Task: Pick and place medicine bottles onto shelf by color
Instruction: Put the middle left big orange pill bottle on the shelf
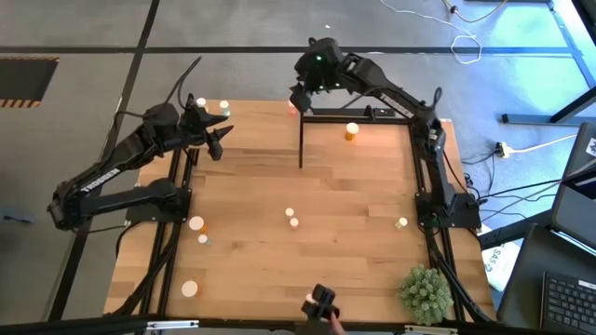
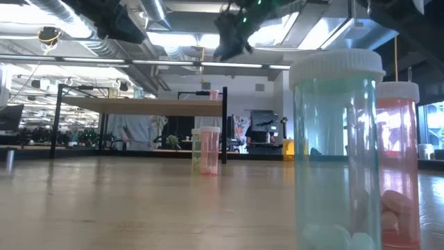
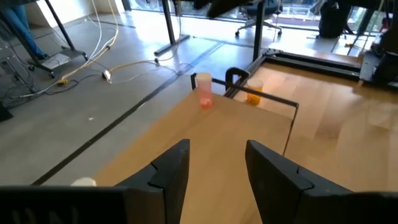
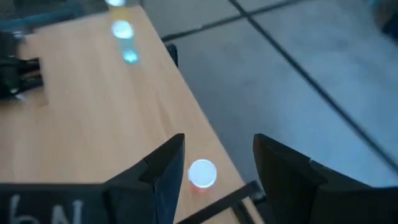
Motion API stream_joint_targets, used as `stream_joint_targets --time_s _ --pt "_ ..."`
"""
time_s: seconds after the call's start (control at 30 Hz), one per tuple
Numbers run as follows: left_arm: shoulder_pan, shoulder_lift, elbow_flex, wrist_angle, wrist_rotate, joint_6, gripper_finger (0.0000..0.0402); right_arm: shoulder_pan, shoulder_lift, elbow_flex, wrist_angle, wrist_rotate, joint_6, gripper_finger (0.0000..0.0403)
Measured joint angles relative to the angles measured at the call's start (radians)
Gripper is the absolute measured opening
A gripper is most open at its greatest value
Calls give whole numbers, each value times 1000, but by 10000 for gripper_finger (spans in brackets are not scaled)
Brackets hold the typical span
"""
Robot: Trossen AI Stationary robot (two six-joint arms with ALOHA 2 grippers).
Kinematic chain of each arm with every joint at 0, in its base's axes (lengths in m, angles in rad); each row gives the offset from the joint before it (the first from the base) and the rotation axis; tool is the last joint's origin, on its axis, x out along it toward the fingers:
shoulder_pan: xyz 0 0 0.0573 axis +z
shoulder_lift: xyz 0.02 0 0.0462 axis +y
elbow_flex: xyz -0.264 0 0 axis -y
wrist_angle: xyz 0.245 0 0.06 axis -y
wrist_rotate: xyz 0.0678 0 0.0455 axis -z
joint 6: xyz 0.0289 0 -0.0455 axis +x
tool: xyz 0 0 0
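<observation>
Bottles mostly remain off the shelf (image 1: 410,140). Left hand (image 1: 221,140) hovers spread and empty by two bottles (image 1: 212,105); loose ones (image 1: 291,217) dot the surface (image 1: 279,261). Rightward, an orange bottle (image 1: 351,131) is off the shelf; right hand (image 1: 300,99), spread, hangs over a reddish bottle (image 4: 201,173).

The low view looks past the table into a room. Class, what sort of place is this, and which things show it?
Probably an open-plan robotics lab or workshop. Exposed ceiling ducts run overhead, cables trail across the bare floor, and two robot arms work at a wooden table set with medicine bottles.
</observation>
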State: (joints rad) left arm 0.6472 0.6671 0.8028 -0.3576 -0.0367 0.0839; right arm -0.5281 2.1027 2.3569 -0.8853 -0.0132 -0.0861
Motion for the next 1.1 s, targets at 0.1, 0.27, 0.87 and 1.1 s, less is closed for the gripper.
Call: stream_joint_targets --time_s 0.1,0.27,0.87,1.1 --pt "0 -32 0 -46 1 3 151 30 -48 0 -1 -4 -44 193" --pt "0 -99 17 -128 3 3 151 85 -114 0 -3 -6 -131 193" --pt "0 -66 380 -919 141 -53 151 173 -205 0 -98 -353 -267 193" --pt "0 -45 380 -1067 274 -57 151 173 -205 0 -95 -512 -315 193"
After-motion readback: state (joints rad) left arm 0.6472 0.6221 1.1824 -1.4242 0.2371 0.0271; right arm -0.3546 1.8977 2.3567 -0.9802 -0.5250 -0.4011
